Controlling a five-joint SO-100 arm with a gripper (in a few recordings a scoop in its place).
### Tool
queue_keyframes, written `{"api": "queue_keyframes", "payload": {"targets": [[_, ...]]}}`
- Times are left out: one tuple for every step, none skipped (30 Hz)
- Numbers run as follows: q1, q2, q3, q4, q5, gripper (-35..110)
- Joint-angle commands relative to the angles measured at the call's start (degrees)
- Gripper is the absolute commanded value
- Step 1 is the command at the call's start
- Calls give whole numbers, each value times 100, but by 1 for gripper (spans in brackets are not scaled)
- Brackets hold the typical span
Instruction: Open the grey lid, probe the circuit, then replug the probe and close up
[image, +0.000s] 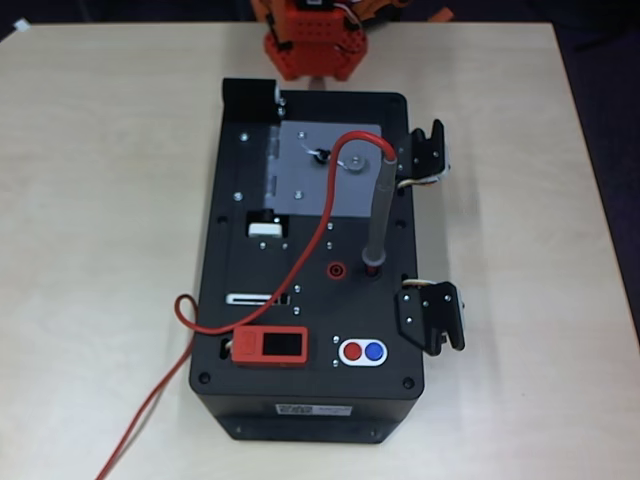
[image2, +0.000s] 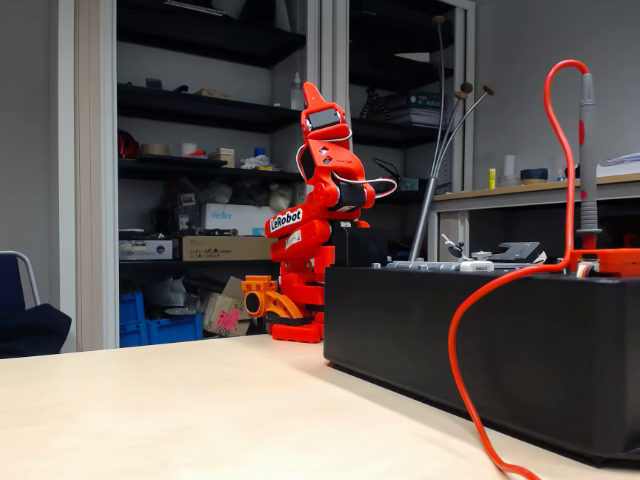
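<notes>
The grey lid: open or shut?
Shut: the grey lid lies flat on the black box, and the probe stands plugged in.

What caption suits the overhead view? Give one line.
Grey lid closed, probe standing plugged into the black box.

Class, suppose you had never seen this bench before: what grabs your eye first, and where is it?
The black box fills the table's middle in the overhead view, with the probe standing upright in its socket. Its red cable loops across the closed grey lid and off the front-left. Behind the box, the orange arm sits folded.
</notes>
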Motion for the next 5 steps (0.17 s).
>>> {"api": "queue_keyframes", "payload": {"targets": [[-70, -18, 18, -123, 70, 0], [-70, -18, 18, -123, 70, 0], [-70, -18, 18, -123, 70, 0], [-70, -18, 18, -123, 70, 0], [-70, -18, 18, -123, 70, 0]]}}
